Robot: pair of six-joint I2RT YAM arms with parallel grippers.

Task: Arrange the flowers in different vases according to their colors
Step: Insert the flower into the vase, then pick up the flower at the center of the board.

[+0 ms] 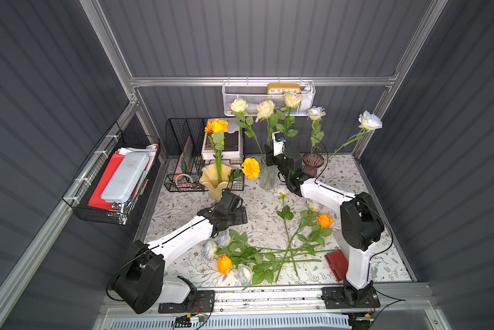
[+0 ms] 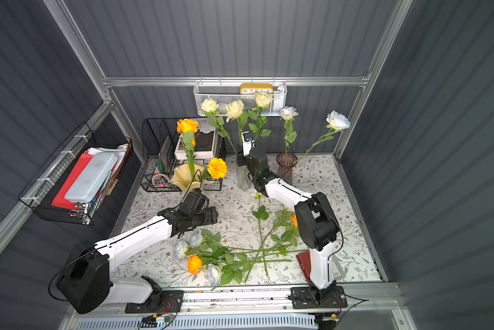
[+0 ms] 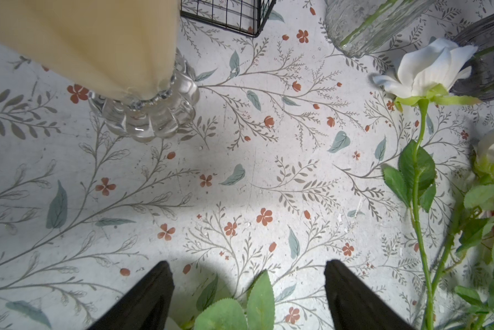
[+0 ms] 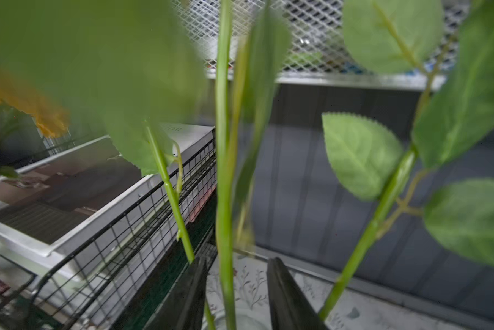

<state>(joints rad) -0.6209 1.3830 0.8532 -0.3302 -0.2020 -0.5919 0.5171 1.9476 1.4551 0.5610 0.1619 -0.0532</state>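
On the tablecloth [image 1: 354,177], three vases [image 1: 211,180], three cream roses [image 1: 265,110] upright; both jaws apart.

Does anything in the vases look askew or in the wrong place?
Colors match, but two lean badly: the marigold droops over the yellow vase rim, and one white rose tilts far out of the purple vase.

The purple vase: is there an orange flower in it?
No, in a top view the purple vase holds only white roses, with no orange bloom among them.
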